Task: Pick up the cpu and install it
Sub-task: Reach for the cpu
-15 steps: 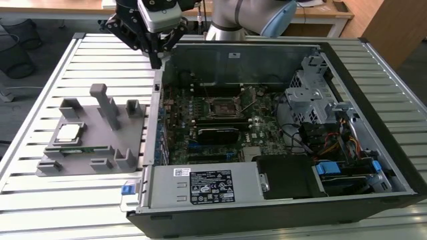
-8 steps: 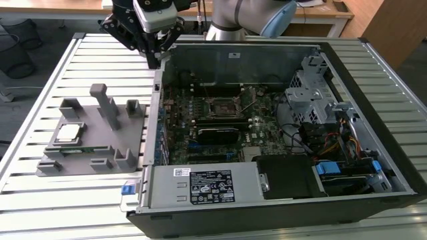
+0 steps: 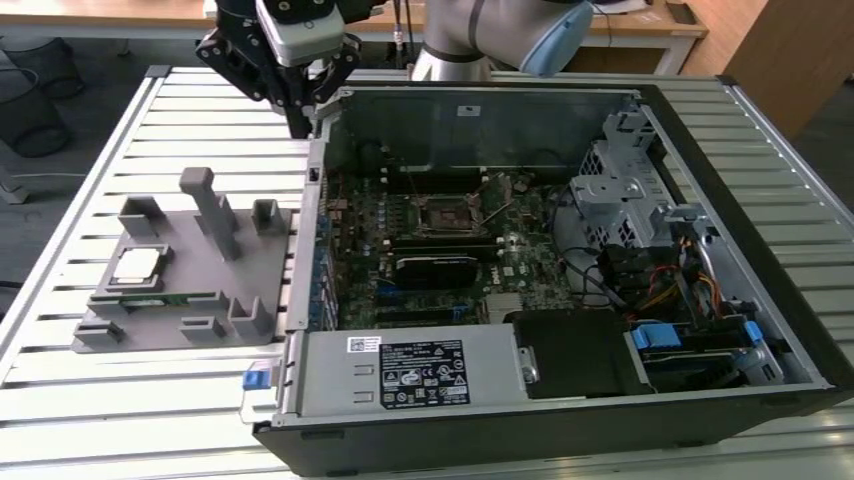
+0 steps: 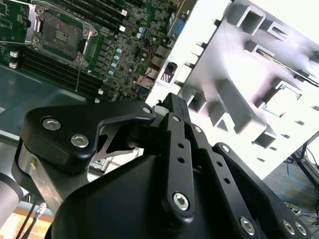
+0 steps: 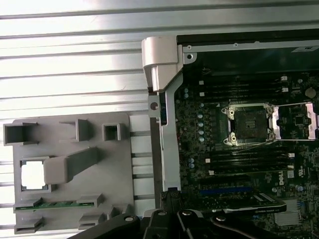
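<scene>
Hovering by the computer case's back corner, end effector, closed, cpu resting in grey holder on surface.

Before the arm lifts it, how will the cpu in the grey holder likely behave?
Probably stiff and light: the cpu is a thin flat square. Its bright metal top looks smooth, so it may slip in a grip. It sits in a pocket of the grey holder, so pushing sideways likely will not move it.
</scene>
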Available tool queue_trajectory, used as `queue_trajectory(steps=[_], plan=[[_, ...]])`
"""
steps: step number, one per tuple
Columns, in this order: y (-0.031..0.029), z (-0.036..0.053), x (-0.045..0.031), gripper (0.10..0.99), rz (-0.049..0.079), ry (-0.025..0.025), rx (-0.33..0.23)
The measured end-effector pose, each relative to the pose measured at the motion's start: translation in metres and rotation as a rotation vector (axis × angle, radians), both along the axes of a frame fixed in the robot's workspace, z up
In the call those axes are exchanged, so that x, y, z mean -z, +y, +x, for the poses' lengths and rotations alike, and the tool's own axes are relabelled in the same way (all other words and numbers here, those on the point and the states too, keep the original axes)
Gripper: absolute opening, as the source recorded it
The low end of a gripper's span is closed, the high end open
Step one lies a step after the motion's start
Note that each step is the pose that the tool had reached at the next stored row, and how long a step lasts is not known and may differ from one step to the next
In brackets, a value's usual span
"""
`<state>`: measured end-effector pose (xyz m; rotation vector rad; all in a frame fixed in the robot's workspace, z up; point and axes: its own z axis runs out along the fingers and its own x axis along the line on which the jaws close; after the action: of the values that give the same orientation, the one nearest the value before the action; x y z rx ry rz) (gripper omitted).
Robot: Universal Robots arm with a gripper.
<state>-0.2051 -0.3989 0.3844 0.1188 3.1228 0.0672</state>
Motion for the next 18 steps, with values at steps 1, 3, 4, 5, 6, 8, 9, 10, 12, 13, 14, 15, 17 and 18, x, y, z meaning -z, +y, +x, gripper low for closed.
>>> queue_trajectory(steps=[1,3,4,5,6,8,9,10,12,13,14,15,17,18], plan=[[0.0,-0.0006,0.0001,0.106,0.0,0.0,0.0],[0.0,-0.0016,0.0003,0.106,0.0,0.0003,0.0],[0.0,-0.0022,0.0004,0.106,0.0,0.0004,0.0],[0.0,-0.003,0.0005,0.106,0.0,0.0006,0.0],[0.0,-0.0039,0.0007,0.106,0.0,0.0008,0.0],[0.0,-0.0053,0.001,0.106,0.0,0.0011,0.0],[0.0,-0.006,0.0011,0.106,0.0,0.0014,0.0],[0.0,-0.0067,0.0013,0.106,0.0,0.0016,0.0],[0.0,-0.0079,0.0016,0.106,0.0,0.002,0.0],[0.0,-0.0087,0.0017,0.106,0.0,0.0022,0.0],[0.0,-0.0094,0.0019,0.106,0.0,0.0024,0.0],[0.0,-0.0102,0.002,0.106,0.0,0.0025,0.0],[0.0,-0.0118,0.0023,0.106,0.0,0.0027,0.0],[0.0,-0.0125,0.0024,0.106,0.0,0.0027,0.0]])
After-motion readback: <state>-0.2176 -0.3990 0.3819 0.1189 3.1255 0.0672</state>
